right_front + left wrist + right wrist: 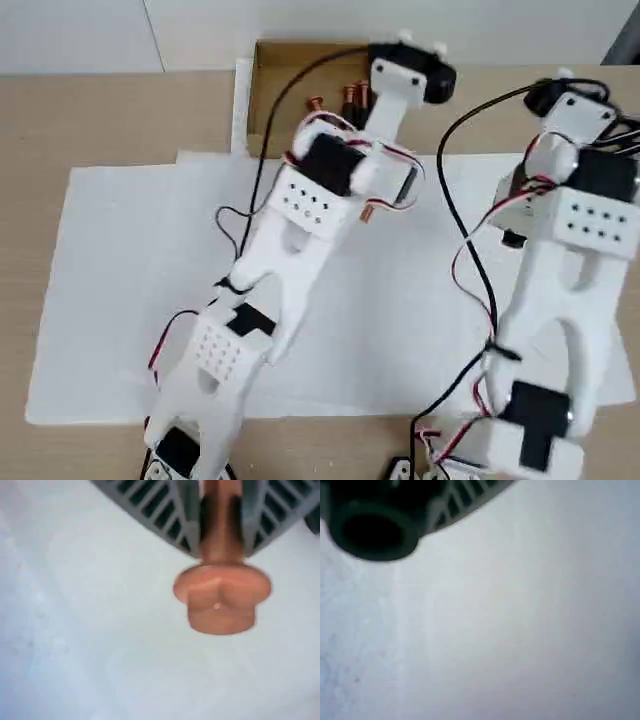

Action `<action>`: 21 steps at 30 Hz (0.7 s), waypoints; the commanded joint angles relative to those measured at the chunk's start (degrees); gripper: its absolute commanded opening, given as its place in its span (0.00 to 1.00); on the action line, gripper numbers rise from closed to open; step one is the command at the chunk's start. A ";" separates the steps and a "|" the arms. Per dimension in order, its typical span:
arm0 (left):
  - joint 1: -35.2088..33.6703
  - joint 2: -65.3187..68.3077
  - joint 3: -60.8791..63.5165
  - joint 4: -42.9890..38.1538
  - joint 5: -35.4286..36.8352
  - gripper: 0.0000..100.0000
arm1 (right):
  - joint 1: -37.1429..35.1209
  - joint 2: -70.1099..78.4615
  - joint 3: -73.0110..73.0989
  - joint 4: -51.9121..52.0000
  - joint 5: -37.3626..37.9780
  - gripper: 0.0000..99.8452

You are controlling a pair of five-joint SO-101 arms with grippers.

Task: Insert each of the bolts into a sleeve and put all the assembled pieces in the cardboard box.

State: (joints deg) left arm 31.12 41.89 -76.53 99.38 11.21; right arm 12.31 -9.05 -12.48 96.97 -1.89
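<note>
My left gripper (220, 545) is shut on the shank of a copper bolt (220, 600), whose hex flange head hangs below the grey fingers over the white sheet. In the high view this bolt (368, 212) pokes out under the left gripper (380, 195), just in front of the cardboard box (275, 75). My right gripper (395, 515) holds a black sleeve (372, 530) with its open bore facing the camera. The high view shows that sleeve (513, 238) at the right gripper (518, 222), to the right of the bolt and apart from it.
Several copper pieces (350, 97) lie inside the box at the table's back. A white sheet (130, 270) covers the middle of the wooden table (90, 120). Black and red cables (465, 240) run between the two arms.
</note>
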 commanded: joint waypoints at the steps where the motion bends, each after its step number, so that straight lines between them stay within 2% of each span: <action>1: -1.67 -10.20 -3.03 1.14 -0.62 0.01 | -2.86 -12.18 -2.37 -0.40 0.62 0.00; 4: -2.73 -14.68 -0.84 1.14 -0.62 0.01 | -5.85 -20.09 -2.37 -0.13 0.44 0.00; 9: -3.52 -25.05 10.33 1.14 -0.62 0.01 | -11.74 -32.22 0.35 -0.04 0.35 0.00; 15: -3.52 -38.77 28.70 0.97 -0.53 0.01 | -18.24 -45.85 14.51 -1.45 0.26 0.00; 21: -5.19 -47.30 37.76 0.09 -0.53 0.01 | -19.38 -56.57 35.96 -17.36 0.26 0.00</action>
State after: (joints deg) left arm 26.99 0.40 -41.10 99.38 11.21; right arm -6.77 -61.54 14.33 88.18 -1.89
